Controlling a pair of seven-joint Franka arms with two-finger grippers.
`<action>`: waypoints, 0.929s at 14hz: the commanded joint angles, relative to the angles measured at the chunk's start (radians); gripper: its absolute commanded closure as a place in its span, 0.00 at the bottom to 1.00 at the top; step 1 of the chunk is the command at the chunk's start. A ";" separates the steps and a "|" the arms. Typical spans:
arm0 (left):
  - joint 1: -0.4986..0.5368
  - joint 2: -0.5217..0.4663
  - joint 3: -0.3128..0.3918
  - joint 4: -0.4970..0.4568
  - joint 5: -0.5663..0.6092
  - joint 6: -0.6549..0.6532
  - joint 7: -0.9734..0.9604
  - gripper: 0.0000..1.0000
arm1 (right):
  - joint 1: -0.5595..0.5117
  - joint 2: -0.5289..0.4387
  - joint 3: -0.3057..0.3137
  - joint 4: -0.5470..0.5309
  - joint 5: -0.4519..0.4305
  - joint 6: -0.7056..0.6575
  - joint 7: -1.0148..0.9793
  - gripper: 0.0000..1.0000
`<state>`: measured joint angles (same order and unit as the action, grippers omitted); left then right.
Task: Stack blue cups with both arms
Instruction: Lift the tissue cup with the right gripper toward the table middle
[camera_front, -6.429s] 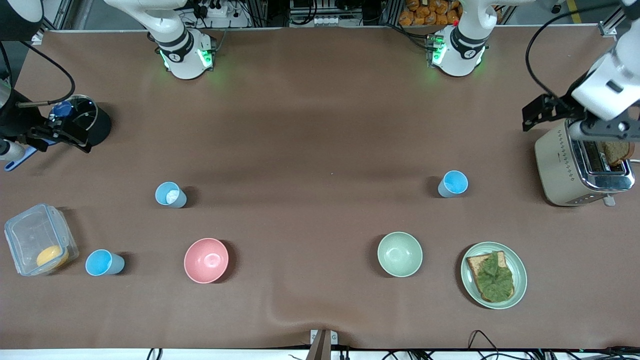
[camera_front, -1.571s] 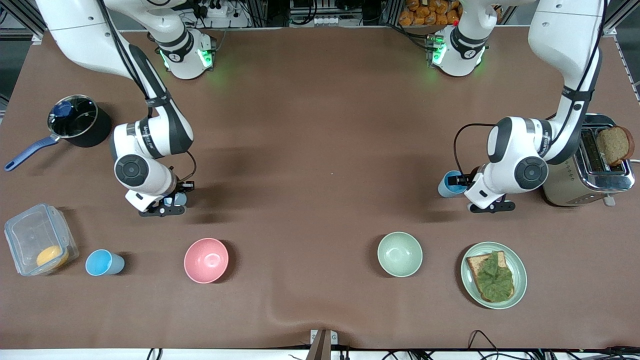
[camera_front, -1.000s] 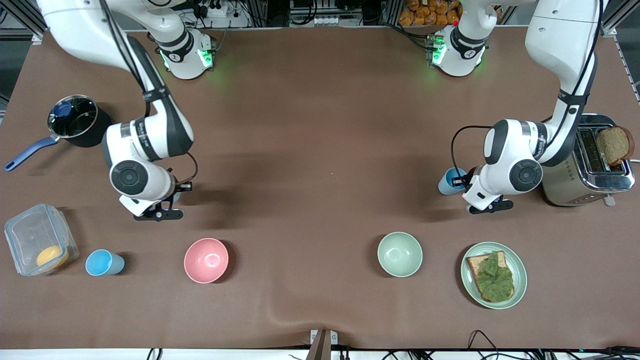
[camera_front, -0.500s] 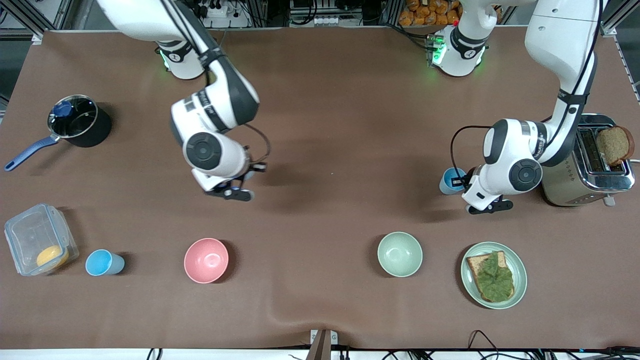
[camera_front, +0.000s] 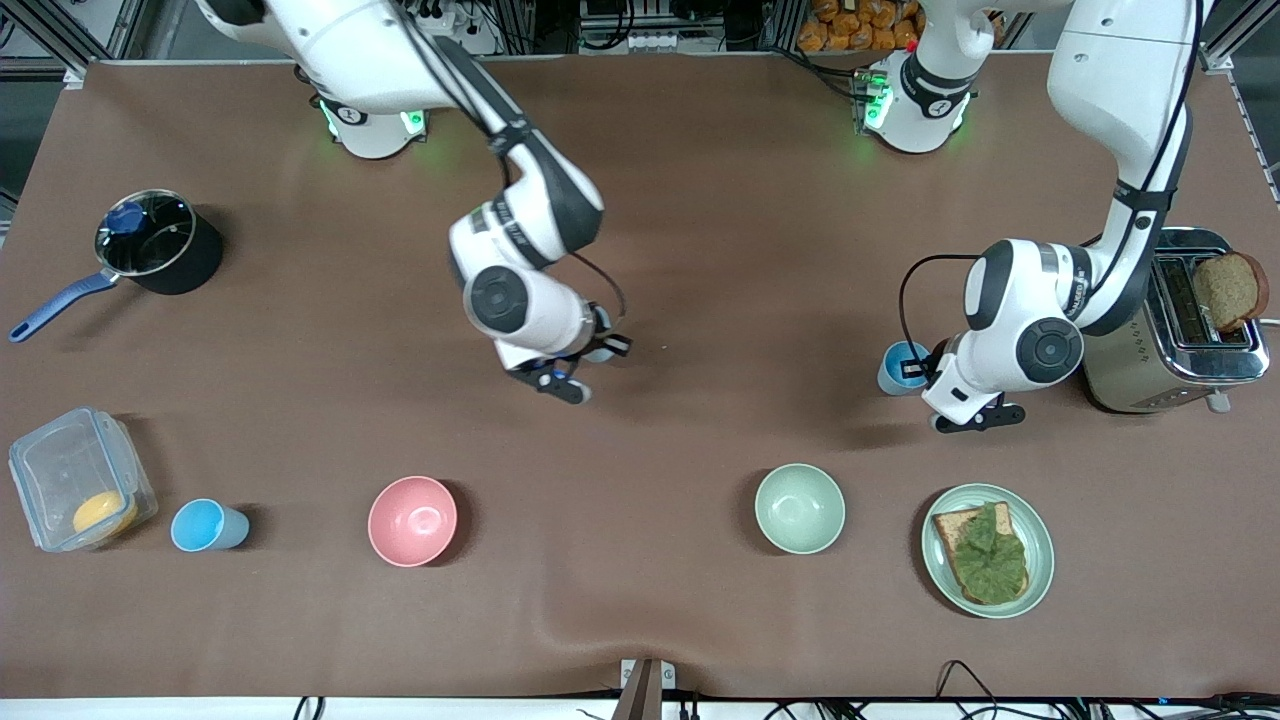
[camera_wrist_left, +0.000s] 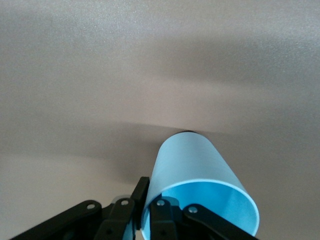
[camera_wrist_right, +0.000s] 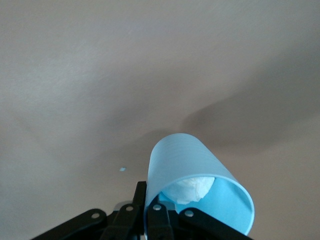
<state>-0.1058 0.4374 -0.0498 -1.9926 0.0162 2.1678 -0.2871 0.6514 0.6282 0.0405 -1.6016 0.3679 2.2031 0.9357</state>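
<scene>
My right gripper (camera_front: 592, 356) is shut on the rim of the paler blue cup (camera_front: 604, 349), one finger inside and one outside, and holds it over the middle of the table. In the right wrist view the cup (camera_wrist_right: 185, 162) has a white lump (camera_wrist_right: 194, 189) inside. My left gripper (camera_front: 918, 370) is shut the same way on the rim of the sky-blue cup (camera_front: 893, 368), low at the table beside the toaster. The left wrist view shows that cup (camera_wrist_left: 192, 167) empty. A third blue cup (camera_front: 208, 526) stands by the plastic box.
A pink bowl (camera_front: 412, 520), a pale green bowl (camera_front: 799, 508) and a plate (camera_front: 1040, 560) with bread and lettuce lie nearer the front camera. The toaster (camera_front: 1150, 350) stands at the left arm's end. A pot (camera_front: 160, 242) and a plastic box (camera_front: 60, 470) are at the right arm's end.
My right arm has lifted the paler cup and carried it from the right arm's end to over the table's middle. My left gripper has come down and closed on the sky-blue cup.
</scene>
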 joint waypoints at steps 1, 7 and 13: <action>-0.017 0.038 0.002 0.011 -0.002 0.055 -0.032 1.00 | 0.071 0.027 -0.028 0.035 -0.113 0.032 0.151 1.00; -0.015 -0.054 -0.033 0.009 -0.010 0.040 -0.093 1.00 | 0.108 0.060 -0.027 0.039 -0.179 0.064 0.213 1.00; -0.017 -0.101 -0.064 0.017 -0.012 0.032 -0.159 1.00 | 0.117 0.065 -0.030 0.045 -0.191 0.135 0.199 0.00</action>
<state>-0.1282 0.3907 -0.1110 -1.9653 0.0162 2.2097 -0.4346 0.7643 0.6952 0.0239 -1.5899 0.1985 2.3492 1.1248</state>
